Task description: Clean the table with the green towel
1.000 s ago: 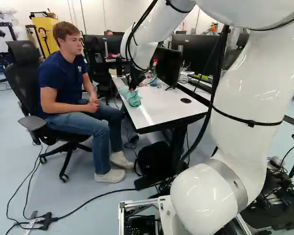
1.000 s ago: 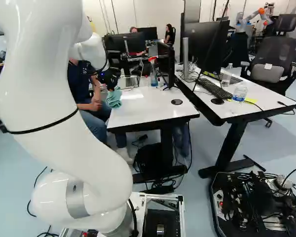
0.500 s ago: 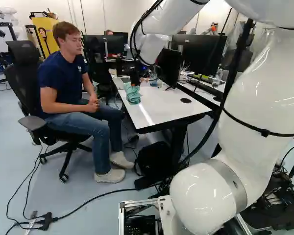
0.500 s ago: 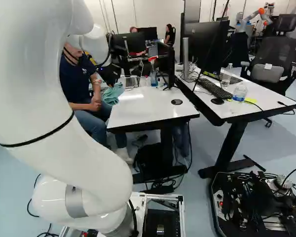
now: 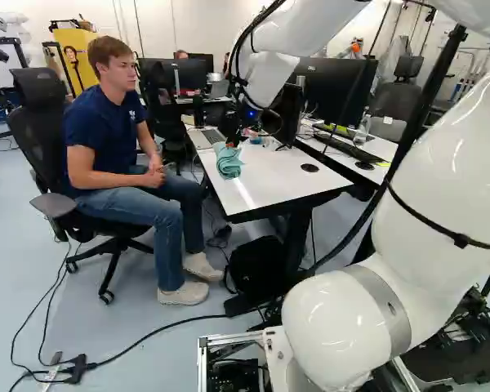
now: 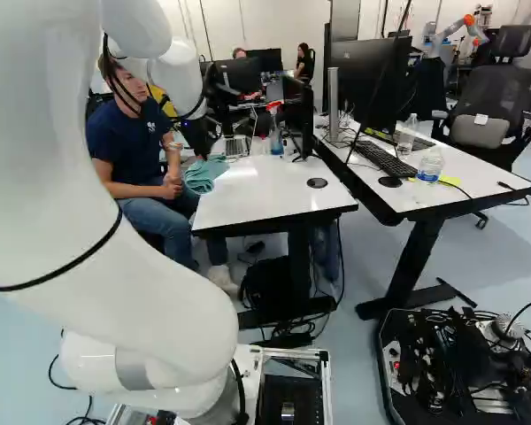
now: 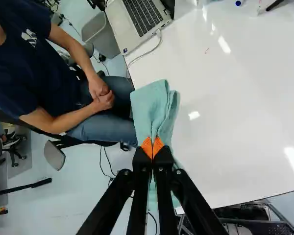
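At the near-left edge of the white table (image 5: 282, 175), my gripper (image 5: 233, 142) holds the green towel (image 5: 228, 162) in the left base view. From the wrist, the gripper (image 7: 152, 148) has its orange pads pinched together on a fold of the towel (image 7: 154, 110). The cloth lies bunched along the table's edge on the side where a person sits, part of it ahead of the fingers and part beneath them. A small reddish mark (image 7: 207, 50) shows on the tabletop (image 7: 235, 98) beyond the towel.
A laptop (image 7: 139, 17) with a cable stands past the towel. A seated person (image 5: 110, 155) is close beside the table edge. A spray bottle (image 6: 275, 133) and a monitor stand at the table's far end. A second desk (image 6: 460, 177) adjoins it.
The arm has swung, its upper links shifting right in the left base view. Gripper and towel have moved slightly right there, and the towel's folds have changed shape. The base has not moved.
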### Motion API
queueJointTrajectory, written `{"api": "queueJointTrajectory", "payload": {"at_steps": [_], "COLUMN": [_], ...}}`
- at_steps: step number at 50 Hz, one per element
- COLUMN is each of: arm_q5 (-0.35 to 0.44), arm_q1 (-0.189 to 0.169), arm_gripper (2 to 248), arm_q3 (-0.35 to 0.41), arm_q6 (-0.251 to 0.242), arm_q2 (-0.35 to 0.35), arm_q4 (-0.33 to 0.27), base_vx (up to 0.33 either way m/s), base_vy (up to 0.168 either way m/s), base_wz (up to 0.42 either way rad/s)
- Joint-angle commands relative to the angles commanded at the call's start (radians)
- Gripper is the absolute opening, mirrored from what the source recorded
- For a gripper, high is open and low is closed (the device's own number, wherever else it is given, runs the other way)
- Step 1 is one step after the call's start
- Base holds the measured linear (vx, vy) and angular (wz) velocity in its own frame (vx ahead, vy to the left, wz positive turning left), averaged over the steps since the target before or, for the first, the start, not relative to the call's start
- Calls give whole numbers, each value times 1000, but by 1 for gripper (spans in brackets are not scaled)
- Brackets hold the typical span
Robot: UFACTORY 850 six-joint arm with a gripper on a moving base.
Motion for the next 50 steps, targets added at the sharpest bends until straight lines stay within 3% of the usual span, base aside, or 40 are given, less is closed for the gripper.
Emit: {"api": "queueJointTrajectory", "payload": {"at_steps": [24, 39, 50], "arm_q5": [0, 0, 0], "arm_q1": [-52, -54, -69], "arm_gripper": [21, 21, 21], "arm_q3": [69, 69, 28], "arm_q6": [0, 0, 0], "arm_q2": [73, 73, 29], "arm_q4": [0, 0, 0], "base_vx": [0, 0, 0], "base_vy": [0, 0, 0], "base_wz": [0, 0, 0]}}
